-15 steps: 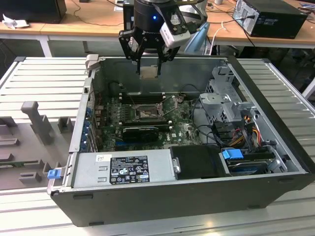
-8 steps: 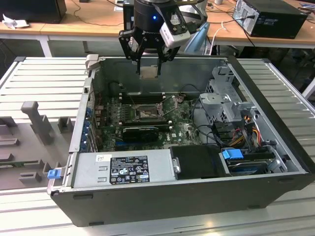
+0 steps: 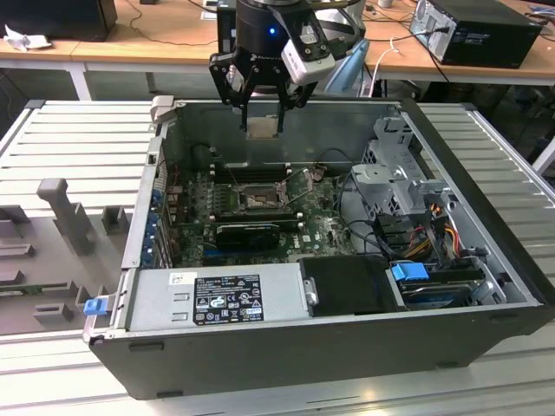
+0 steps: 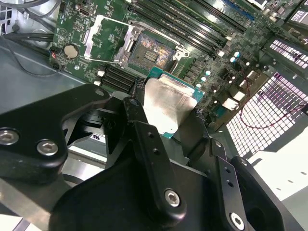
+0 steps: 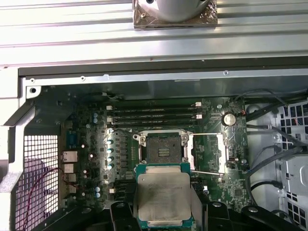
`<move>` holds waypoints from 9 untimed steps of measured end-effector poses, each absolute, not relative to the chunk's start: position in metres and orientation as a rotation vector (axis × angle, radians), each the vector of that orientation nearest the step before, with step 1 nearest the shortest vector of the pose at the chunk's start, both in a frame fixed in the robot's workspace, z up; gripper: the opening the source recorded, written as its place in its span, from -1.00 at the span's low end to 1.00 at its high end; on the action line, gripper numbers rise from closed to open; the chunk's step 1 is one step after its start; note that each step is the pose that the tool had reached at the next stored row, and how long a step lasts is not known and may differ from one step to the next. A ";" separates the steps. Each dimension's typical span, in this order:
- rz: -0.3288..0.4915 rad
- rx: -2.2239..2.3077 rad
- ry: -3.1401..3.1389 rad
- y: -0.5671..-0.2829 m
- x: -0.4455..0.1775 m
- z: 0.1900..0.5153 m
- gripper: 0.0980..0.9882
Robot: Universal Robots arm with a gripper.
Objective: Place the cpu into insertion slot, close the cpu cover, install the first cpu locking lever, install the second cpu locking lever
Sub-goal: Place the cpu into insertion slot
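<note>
Exterior view, 9 o'clock: grey fixtures are standing on the ribbed table. Centre: the open case is lying on its side, with a power supply sitting along its 6 o'clock edge. 12 o'clock: the gripper is hanging above the case's far rim, its claw closed on the cpu and pinching it by two opposite edges. In both wrist views the cpu is showing its pale metal face between the black fingers. The slot is lying on the green board at the cpu's 6 o'clock, well apart from it, its contacts exposed. The cover is resting swung open just beside the slot. 3 o'clock: a drive cage is standing inside the case. 4 o'clock: a blue latch is sitting beside coloured cables.
</note>
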State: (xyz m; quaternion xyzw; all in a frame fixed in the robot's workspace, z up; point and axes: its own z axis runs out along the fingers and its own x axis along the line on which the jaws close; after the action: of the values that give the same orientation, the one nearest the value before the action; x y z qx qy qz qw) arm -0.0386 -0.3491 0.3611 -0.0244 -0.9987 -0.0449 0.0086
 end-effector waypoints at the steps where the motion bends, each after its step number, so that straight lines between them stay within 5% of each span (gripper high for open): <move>1: -0.140 -0.077 -3.120 -0.349 -0.039 0.361 -0.03; 9: -0.141 -0.086 -3.120 -0.349 -0.039 0.361 -0.03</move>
State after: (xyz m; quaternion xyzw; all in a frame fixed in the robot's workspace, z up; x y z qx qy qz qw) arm -0.0386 -0.3491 0.3611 -0.0276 -0.9986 -0.0450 0.0084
